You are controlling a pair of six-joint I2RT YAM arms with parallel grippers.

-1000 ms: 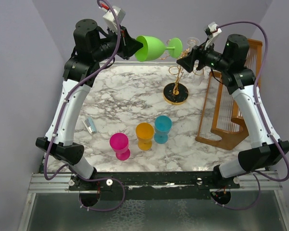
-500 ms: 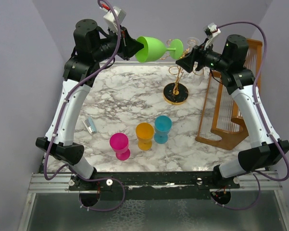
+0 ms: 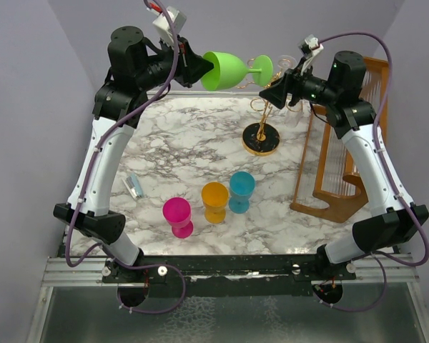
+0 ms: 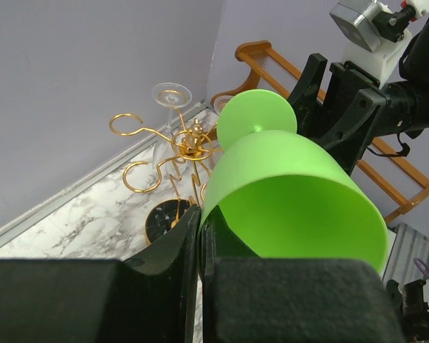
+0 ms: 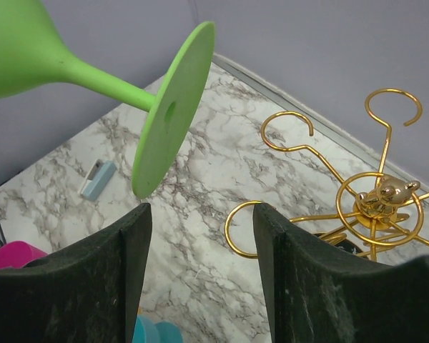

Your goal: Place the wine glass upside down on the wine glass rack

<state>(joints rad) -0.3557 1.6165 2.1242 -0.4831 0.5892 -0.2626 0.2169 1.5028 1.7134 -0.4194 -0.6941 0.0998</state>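
Left wrist: lime-green opaque wine glass (image 4: 293,193), sideways

Left gripper (image 3: 200,70) clamped on green wine glass (image 3: 229,71) bowl, glass sideways, foot pointing right. Right gripper (image 3: 272,89) just beside the foot. Wine glass rack (image 3: 261,136) on desk (image 3: 179,136) below. Pink cup (image 3: 177,214), orange cup (image 3: 215,200), blue cup (image 3: 242,189) near front.

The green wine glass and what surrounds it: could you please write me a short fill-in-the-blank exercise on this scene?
1. The left end effector grips the lime-green plastic wine glass by the rim of its ___.
2. The right end effector, facing the glass's round foot, is ___.
3. The thin gold metal rack stands on a round ___ base.
Missing words: bowl; open; black.
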